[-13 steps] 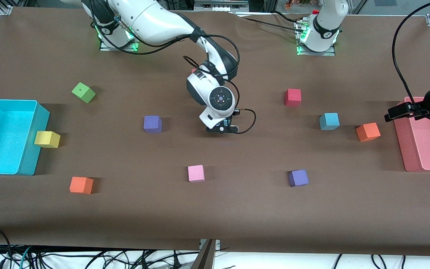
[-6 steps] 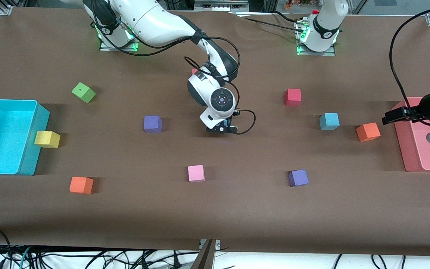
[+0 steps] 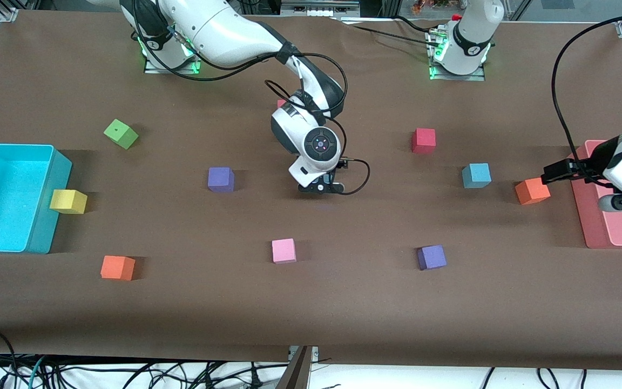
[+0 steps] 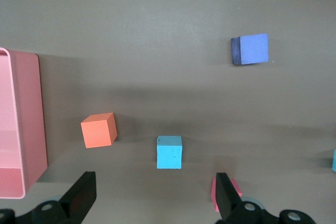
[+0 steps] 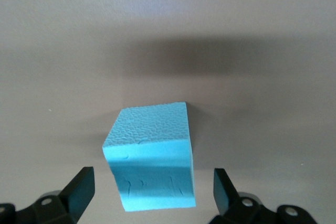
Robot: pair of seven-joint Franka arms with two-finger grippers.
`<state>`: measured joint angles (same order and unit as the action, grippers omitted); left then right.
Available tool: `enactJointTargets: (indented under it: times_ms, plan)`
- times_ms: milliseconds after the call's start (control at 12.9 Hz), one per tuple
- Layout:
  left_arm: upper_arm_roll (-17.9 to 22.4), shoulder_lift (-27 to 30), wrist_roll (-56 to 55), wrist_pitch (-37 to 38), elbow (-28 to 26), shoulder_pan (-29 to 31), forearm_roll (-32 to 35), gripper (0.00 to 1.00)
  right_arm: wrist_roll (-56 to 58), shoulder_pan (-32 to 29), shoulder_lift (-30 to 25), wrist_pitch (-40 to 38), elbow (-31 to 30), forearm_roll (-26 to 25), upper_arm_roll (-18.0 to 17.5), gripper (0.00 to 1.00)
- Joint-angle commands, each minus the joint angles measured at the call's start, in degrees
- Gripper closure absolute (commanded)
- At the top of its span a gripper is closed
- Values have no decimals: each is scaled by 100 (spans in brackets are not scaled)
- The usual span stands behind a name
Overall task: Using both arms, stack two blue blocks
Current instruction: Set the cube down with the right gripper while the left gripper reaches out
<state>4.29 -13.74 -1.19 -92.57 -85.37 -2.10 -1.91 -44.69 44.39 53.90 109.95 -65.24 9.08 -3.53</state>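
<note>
We see the right gripper [image 5: 152, 195] low at mid-bench, fingers [image 5: 79, 190] spread wide and clear of the light sky-blue foam cube [image 5: 151, 156] sitting between them on the brown bench [image 3: 343, 302] — released, not gripped. The left gripper [image 4: 152, 198] hangs with fingers parted and empty near the pink plastic tray [image 3: 594, 227], above an orange foam cube [image 3: 532, 190]. The second sky-blue foam cube [image 3: 476, 175] rests between that orange cube and a red foam cube [image 3: 423, 140].

- No word, label, brand or number can be read anywhere on the table [image 3: 311, 313].
- The green block [image 3: 120, 133] bears a small dark dot, possibly a hole, not a character.
</note>
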Motion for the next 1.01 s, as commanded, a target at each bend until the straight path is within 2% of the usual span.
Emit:
enactJointTargets:
  times_ms: [0,310,464,619,696,774,929]
  plan:
    - [28,29,-4,-199,-120,-80,199,0,135,-27,-125,-97,179,-20,28,0]
    - [28,143,-13,-630,-603,-150,199,0,811,-194,-468,-141,144,32,28,0]
    - [28,265,-13,-937,-945,-151,164,0,1504,-413,-617,-219,143,50,-7,0]
    - [19,458,-13,-1279,-1383,-203,164,0,2233,-484,-854,-264,48,321,36,0]
    - [19,529,-13,-1394,-1534,-212,164,0,2968,-624,-1038,-177,-275,444,45,0]
    - [19,530,-13,-1395,-1553,-230,164,0,3923,-773,-1492,42,-844,585,45,0]
    - [19,512,-13,-1395,-1553,-238,138,0,5045,-932,-2153,952,-2048,1111,45,0]
